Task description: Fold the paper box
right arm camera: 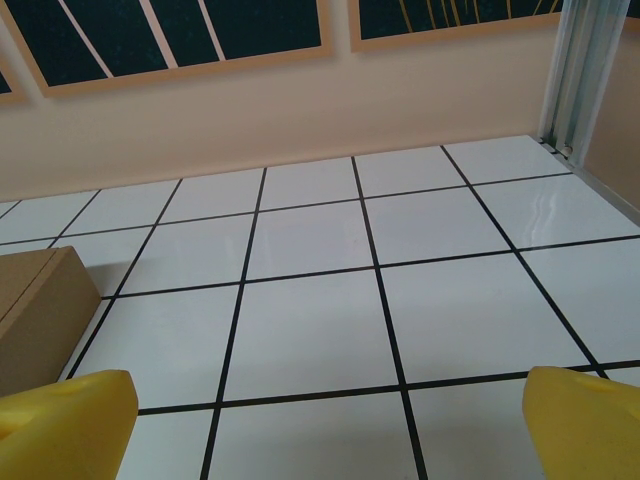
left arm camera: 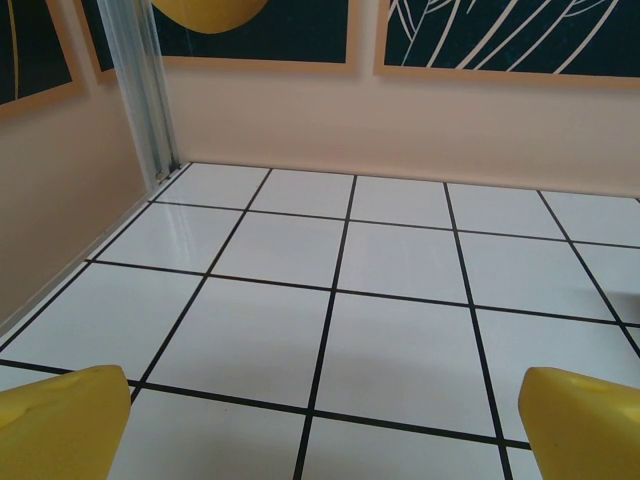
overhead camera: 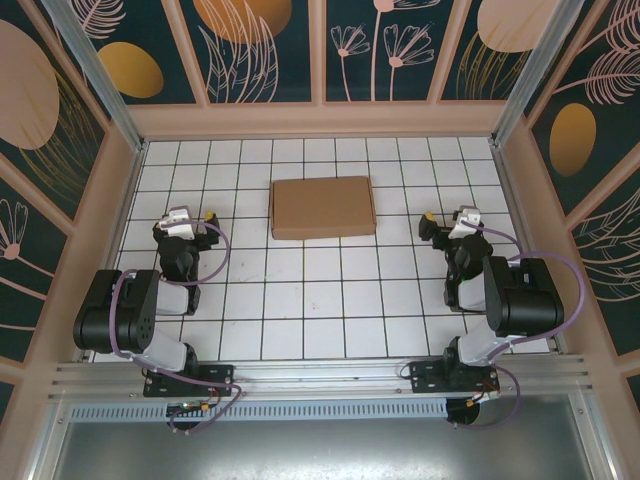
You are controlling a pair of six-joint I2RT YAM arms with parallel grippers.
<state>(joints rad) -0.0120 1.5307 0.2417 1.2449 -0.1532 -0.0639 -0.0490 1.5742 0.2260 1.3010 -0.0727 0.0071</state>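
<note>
While both arms sit low at the near side of the white tiled table [overhead camera: 330,300], the paper box [overhead camera: 322,207] lies flat toward the far middle, between the two and well apart from either. The left end effector [overhead camera: 188,220] and the right end effector [overhead camera: 447,222] both stand with yellow fingers [left arm camera: 60,425] spread wide and nothing held. From the right wrist camera the box's near corner [right arm camera: 35,310] shows some thickness, so it looks like a shallow closed mailer, not a bare sheet. Plain corrugated cardboard of this kind is probably light and stiff across its panels but yielding at the creases, and it is likely to slide on the glossy tiles. A sensible hold would be a thin flap edge on a long side, with the other arm pressing the box down. Squeezing hard risks crushing the fluting.
</note>
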